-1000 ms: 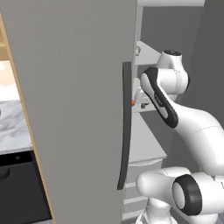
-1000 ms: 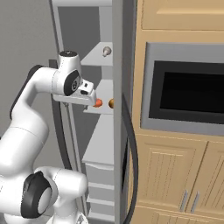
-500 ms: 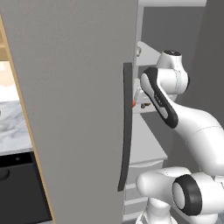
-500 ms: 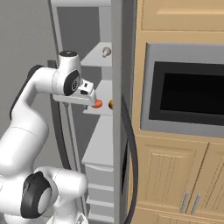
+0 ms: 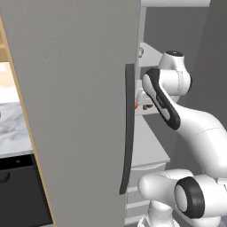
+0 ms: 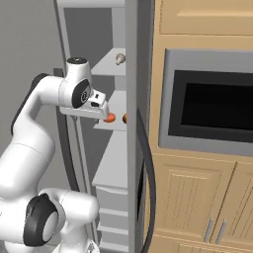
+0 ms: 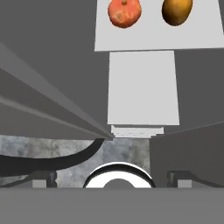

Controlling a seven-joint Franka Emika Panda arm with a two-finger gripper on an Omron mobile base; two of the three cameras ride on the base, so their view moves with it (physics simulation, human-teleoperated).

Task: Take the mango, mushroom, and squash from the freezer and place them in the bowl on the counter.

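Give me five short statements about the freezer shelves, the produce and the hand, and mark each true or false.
1. The freezer door stands open. True.
2. The hand is shut on the orange-red fruit. False: its fingers are spread and hold nothing.
3. Two pieces of produce lie side by side on one shelf. True: the orange-red fruit and a golden-brown one.
4. The mushroom sits on a shelf above the hand. True.
5. The hand is reaching into the built-in oven. False: it is at the freezer shelves, left of the oven.
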